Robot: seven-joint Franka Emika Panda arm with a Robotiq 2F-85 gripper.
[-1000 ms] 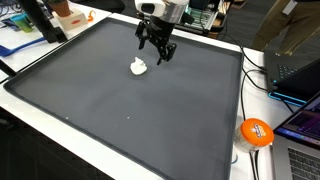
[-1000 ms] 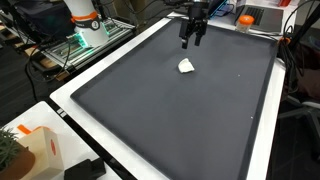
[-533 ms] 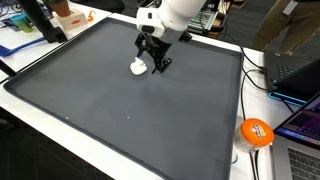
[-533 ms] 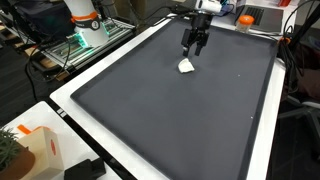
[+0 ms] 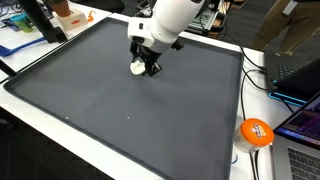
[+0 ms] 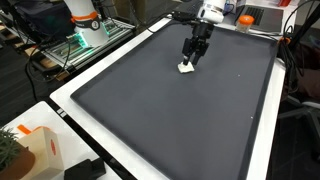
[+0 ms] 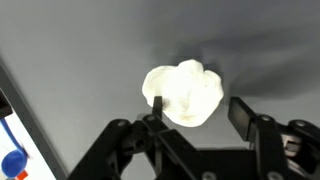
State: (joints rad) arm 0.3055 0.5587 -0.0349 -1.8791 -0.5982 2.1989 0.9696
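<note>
**Item: white crumpled wad (image 7: 183, 92), apparently paper or tissue.**
Location: on the dark mat (image 5: 150, 120) that covers the bench (image 5: 30, 115), in the far half of the mat and away from its edges. It shows in both exterior views (image 5: 137, 68) (image 6: 186, 68).

**Item: gripper (image 7: 198, 108).**
Position: low over the mat, directly above the wad, with the arm leaning in from the far side (image 5: 143, 67) (image 6: 188, 63).
State of jaws: parted and astride the wad, not clamped. In the wrist view one finger (image 7: 155, 112) sits against the wad's flank or just beside it. The other finger (image 7: 242, 112) stands apart, with a strip of mat showing between it and the wad. Nothing is lifted, and the wad rests on the mat.

**Handling note (judgement).**
- The step in hand looks like closing on the wad.
- The wad sits off-centre, toward the nearer finger. A slight sideways shift to centre it would keep it from being nudged aside.
- The fingertips should stay close to the mat without pressing into it, so they catch the wad's bulk and not just a loose fold.
- The material looks light and soft, so a slow, gentle squeeze should suit it.

**Surroundings.**
- Orange round object (image 5: 256, 132) on the bench beyond the mat's edge.
- Laptop (image 5: 300, 72) beside it.
- Small carton (image 6: 30, 145) at a near corner.
- All three are well apart from the wad.
</note>
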